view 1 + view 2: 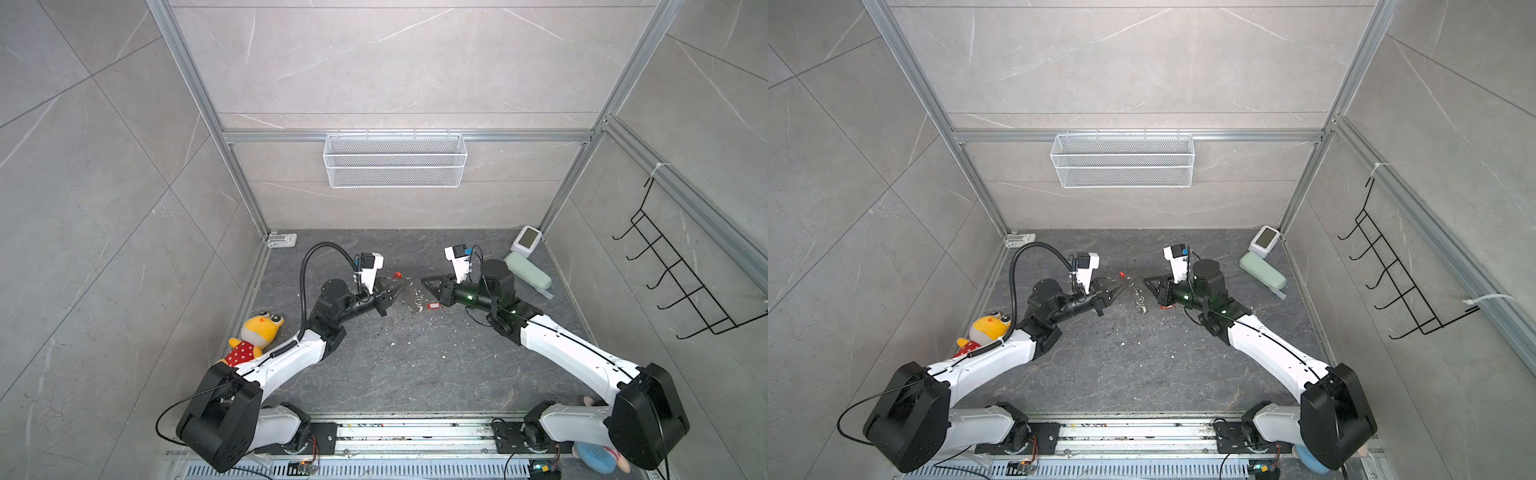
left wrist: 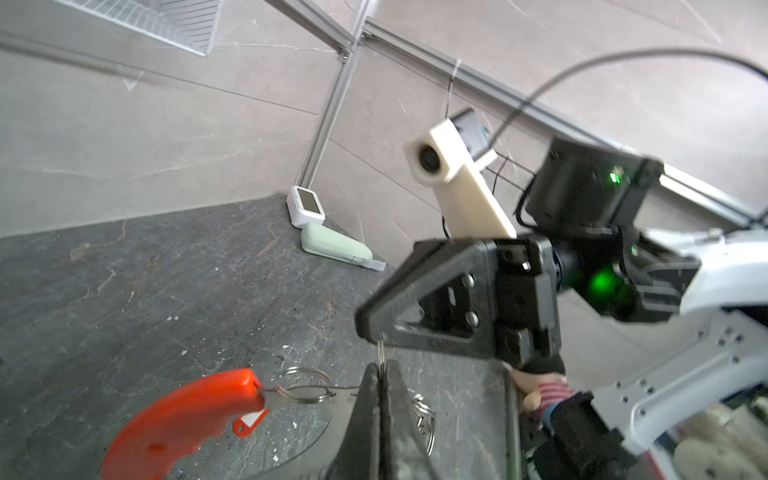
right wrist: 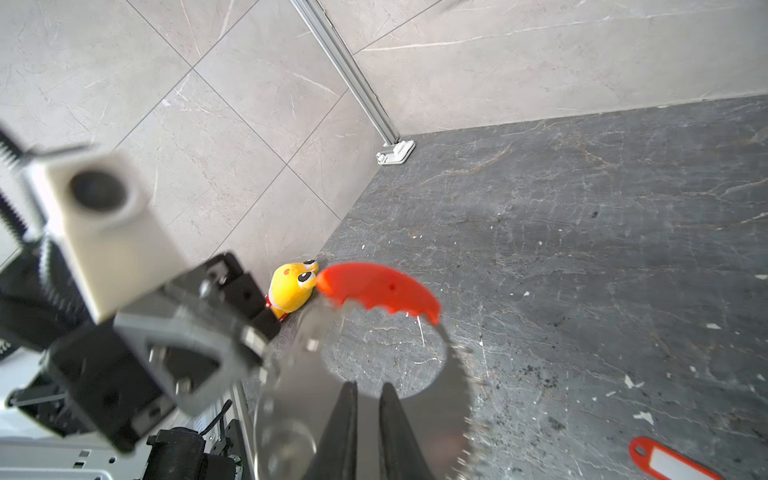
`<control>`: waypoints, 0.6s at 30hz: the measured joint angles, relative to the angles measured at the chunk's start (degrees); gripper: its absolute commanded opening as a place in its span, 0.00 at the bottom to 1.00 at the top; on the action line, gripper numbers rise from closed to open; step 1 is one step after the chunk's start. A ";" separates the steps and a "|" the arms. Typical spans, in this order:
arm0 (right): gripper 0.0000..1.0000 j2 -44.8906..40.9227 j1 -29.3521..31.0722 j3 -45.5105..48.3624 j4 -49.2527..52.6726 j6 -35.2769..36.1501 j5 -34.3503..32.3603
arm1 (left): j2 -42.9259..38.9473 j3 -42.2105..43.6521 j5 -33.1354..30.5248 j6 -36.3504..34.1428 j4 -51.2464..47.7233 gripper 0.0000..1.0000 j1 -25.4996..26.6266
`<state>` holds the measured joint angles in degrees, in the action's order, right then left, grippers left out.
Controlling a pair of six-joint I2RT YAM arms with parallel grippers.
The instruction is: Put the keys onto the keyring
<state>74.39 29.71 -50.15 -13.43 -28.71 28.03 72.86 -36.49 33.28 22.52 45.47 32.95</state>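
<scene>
The left pincer (image 2: 381,374) is clamped tight, and the sliver of metal showing between its tips looks like part of the keyring (image 3: 457,374). The ring is held up off the surface (image 1: 395,374) in the middle of the space, with its red grip (image 3: 378,286) on the far side. Nose to nose with it sits the right pincer (image 3: 368,388), its tips a narrow slit apart right at the grey band. From where I stand I can't tell whether it is nipping a loop or only touching. A little further out, just beside the right arm's wrist, the key tag (image 1: 433,306) lies flat on the surface, red with its white window up. Neither pincer touches it, and it is apart from the ring's loops. I'd say the job is barely begun: the ring is up and steadied, which is the preparation, but the tag is not picked up and nothing is threaded. Fetching the tag, opening a loop and sliding it on are all left to do.
</scene>
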 measured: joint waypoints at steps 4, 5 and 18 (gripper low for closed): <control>0.14 -0.02 0.00 0.00 -0.35 -0.70 0.90 | -1.66 1.38 0.28 -7.08 0.24 0.00 1.20; 0.14 0.02 0.00 0.04 -0.79 -1.29 1.36 | -1.75 1.38 0.31 -8.11 0.85 0.00 1.14; 0.12 1.33 1.01 3.15 -9.90 -8.02 4.57 | -1.62 1.53 0.33 -10.62 4.09 0.00 1.16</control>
<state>75.72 30.72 -47.00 -23.33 -36.73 32.60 71.24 -34.96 33.61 11.90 49.56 34.11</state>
